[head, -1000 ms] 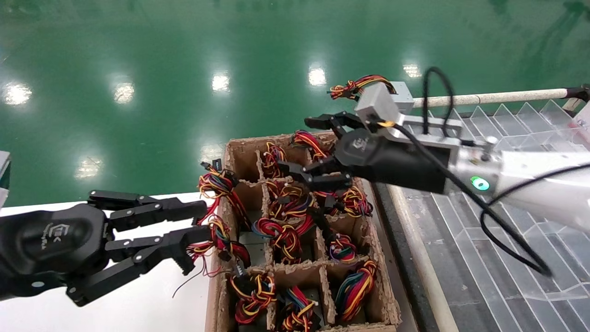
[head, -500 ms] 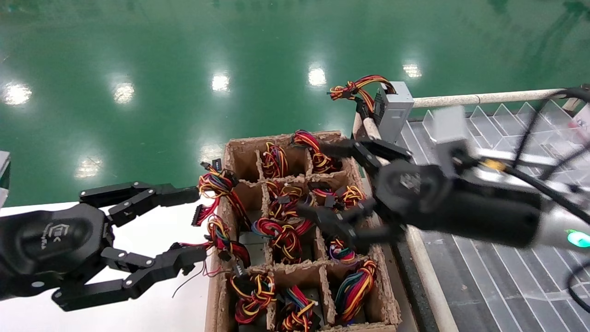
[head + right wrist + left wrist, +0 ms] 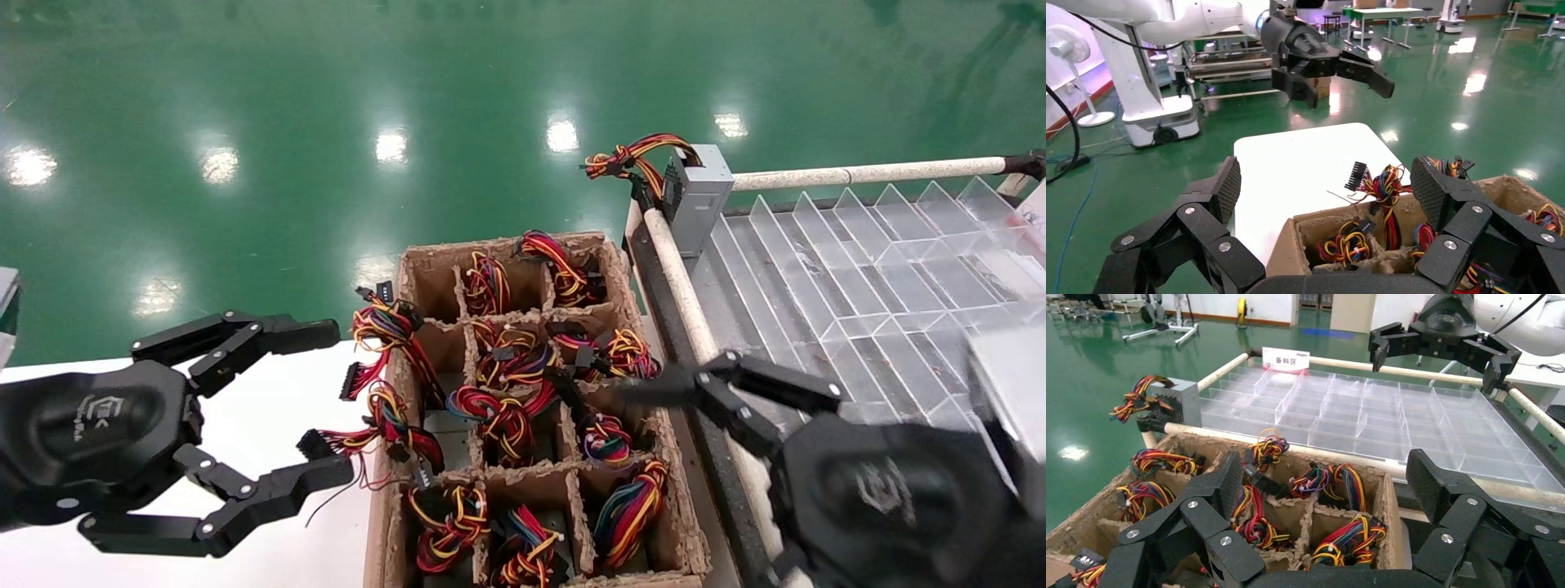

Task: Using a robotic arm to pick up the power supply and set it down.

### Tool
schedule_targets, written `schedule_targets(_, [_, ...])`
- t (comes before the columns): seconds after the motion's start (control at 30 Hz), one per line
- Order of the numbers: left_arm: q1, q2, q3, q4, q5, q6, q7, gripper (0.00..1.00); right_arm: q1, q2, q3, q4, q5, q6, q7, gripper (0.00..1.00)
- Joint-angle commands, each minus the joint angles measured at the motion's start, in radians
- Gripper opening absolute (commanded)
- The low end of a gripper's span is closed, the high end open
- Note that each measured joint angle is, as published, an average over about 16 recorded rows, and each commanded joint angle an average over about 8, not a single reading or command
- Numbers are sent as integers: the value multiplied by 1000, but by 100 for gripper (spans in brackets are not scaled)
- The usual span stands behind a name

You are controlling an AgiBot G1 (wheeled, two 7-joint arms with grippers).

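The power supply (image 3: pixel 696 194), a small grey box, stands at the far left corner of the clear divided tray (image 3: pixel 850 269), its coloured wires (image 3: pixel 629 155) hanging over the rail. It also shows in the left wrist view as the power supply (image 3: pixel 1177 398). My right gripper (image 3: pixel 695 457) is open and empty at the near right, over the tray's near left edge, well short of the power supply. My left gripper (image 3: pixel 331 400) is open and empty above the white table (image 3: pixel 245 539), just left of the cardboard box (image 3: pixel 402 286).
The cardboard box has several compartments filled with red, yellow and black wire bundles (image 3: pixel 498 416); some wires (image 3: pixel 384 327) spill over its left wall. A white rail (image 3: pixel 686 302) runs between box and tray. Green floor lies beyond.
My right arm has drawn back from the tray's far corner toward the near right, with the power supply left standing there. My left gripper's jaws have spread wider.
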Motion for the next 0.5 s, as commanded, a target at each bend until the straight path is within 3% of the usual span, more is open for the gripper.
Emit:
schedule_targets(0.03, [0, 0, 0, 0, 0, 0, 0, 100, -21, 16, 26, 25, 4, -19, 10, 100])
schedule_targets(0.5, [0, 0, 0, 0, 0, 0, 0, 100, -7, 5, 8, 7, 3, -5, 4, 100])
